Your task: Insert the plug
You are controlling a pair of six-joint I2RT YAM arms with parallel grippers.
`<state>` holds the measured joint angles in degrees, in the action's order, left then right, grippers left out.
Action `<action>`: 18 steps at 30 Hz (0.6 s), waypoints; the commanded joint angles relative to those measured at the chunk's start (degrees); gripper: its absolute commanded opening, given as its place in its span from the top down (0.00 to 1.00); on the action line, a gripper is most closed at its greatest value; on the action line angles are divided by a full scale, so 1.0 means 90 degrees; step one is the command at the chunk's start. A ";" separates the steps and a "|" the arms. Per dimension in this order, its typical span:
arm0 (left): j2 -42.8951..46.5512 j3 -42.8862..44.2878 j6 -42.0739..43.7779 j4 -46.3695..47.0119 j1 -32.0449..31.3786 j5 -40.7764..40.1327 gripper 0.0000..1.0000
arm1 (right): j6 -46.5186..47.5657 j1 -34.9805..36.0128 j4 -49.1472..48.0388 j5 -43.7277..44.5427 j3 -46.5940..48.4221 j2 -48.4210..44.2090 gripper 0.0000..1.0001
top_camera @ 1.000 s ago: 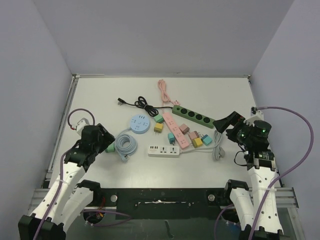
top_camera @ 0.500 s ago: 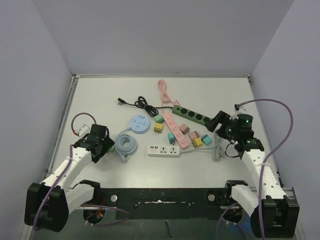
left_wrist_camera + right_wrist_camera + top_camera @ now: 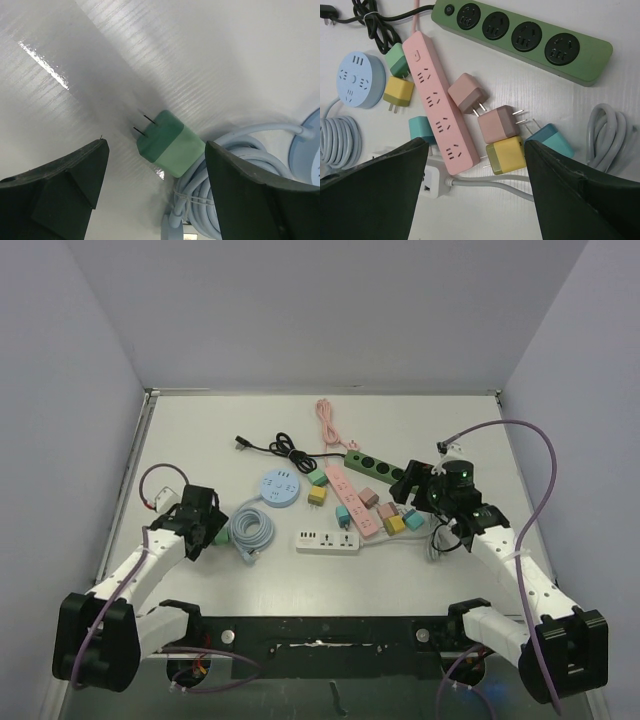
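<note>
L gripper (image 3: 155,146) spread wide, grasping nothing. Two-tone green square plug (image 3: 170,144) lies flat on white bench (image 3: 225,50), left side, betw. the fingers, untouched, just beside coiled pale-blue cable (image 3: 210,190). R gripper (image 3: 475,145) released too, empty, above long pink power strip (image 3: 437,105) and small coloured cube plugs (image 3: 499,124) mid-bench, near dark-green power strip (image 3: 520,37).

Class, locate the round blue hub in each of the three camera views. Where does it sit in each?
Top external: hub left of centre, beyond the left arm.
Left wrist: hub only partly seen, cut off by the right edge.
Right wrist: hub at upper left.
Shared landmark: the pale blue coiled cable lying beside it.
</note>
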<state>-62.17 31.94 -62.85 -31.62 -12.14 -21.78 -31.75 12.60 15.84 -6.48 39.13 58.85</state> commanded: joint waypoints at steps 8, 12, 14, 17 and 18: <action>-0.1028 0.0501 -0.0060 0.0491 0.0090 0.0052 0.21 | -0.0263 0.0642 -0.0336 0.0662 0.0263 0.0087 0.22; -0.1319 0.0505 0.0036 0.0665 0.0113 0.0102 0.23 | -0.0389 0.0774 -0.0323 0.0728 0.0268 0.0055 0.22; -0.1426 0.0480 0.0040 0.0687 0.0112 0.0111 0.30 | -0.0469 0.0819 -0.0329 0.0730 0.0288 0.0067 0.22; -0.1414 0.0427 0.0026 0.0720 0.0109 0.0055 0.42 | -0.0573 0.0878 -0.0364 0.0708 0.0309 0.0095 0.22; -0.1364 0.0402 0.0021 0.0732 0.0113 0.0052 0.45 | -0.0611 0.0876 -0.0397 0.0651 0.0305 0.0127 0.22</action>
<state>-74.50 34.79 -62.57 -27.83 -11.51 -21.19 -35.44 19.90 15.07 -1.65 39.20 59.92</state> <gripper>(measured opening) 0.608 0.783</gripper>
